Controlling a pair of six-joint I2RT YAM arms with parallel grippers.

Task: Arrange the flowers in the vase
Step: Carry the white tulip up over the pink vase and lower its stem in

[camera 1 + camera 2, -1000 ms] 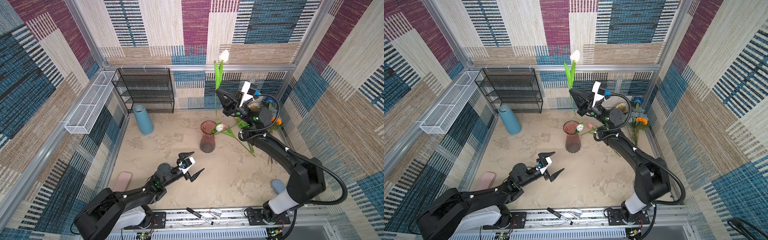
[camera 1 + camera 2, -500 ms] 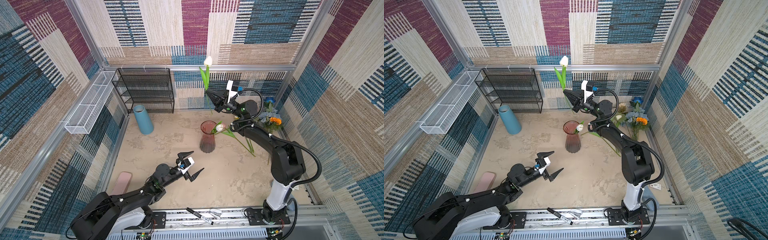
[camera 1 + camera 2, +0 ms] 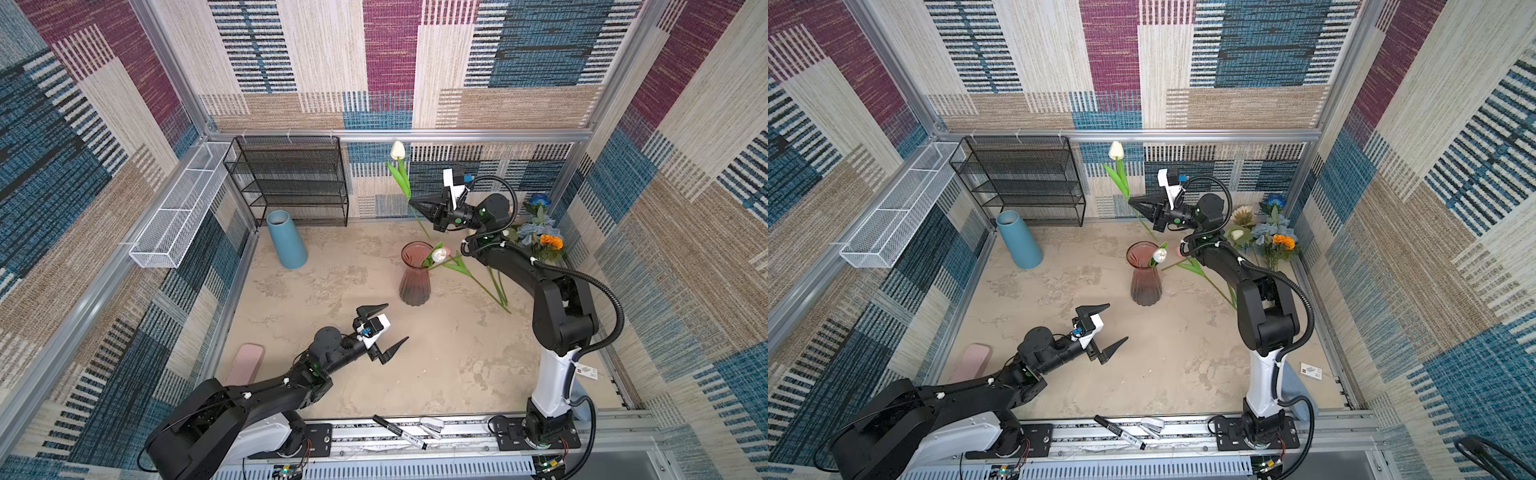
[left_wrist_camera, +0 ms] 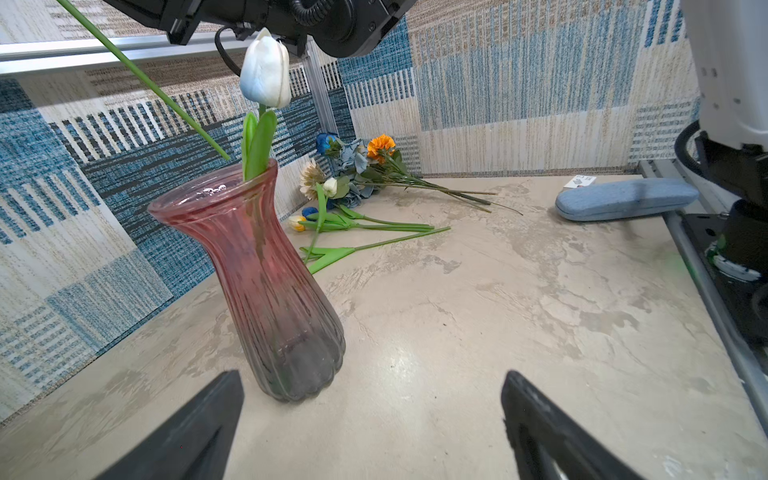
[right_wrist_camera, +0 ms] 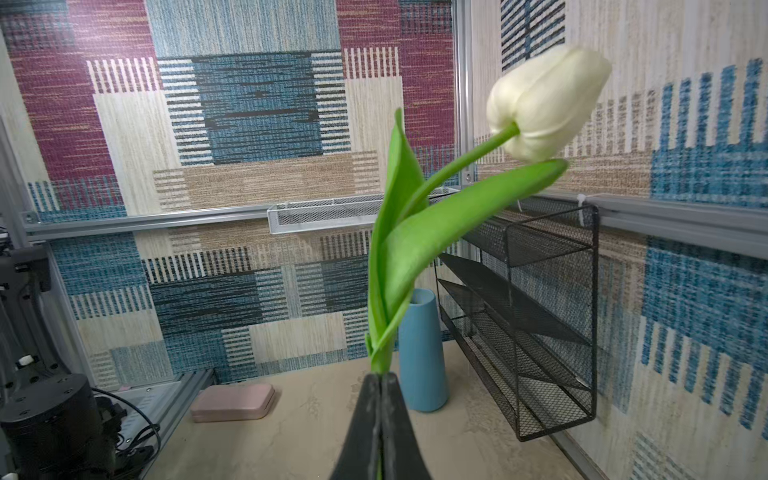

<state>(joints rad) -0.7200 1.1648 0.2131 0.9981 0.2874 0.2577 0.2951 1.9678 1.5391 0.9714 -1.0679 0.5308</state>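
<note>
Mottled beige tabletop (image 3: pixel 436 365); ribbed glass vase (image 3: pixel 415 276); right hand (image 3: pixel 415 203) clamped on stem of cream tulip (image 3: pixel 398 150); left hand (image 3: pixel 397 322) wide, empty

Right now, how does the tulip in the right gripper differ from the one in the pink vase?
The gripped tulip is held aloft, stem pinched by the shut right gripper; the vase tulip stands ungripped in the pink glass vase. The gripped tulip's stem end hangs outside the glass; the vase tulip's runs inside. Both have white blooms, green leaves.
</note>
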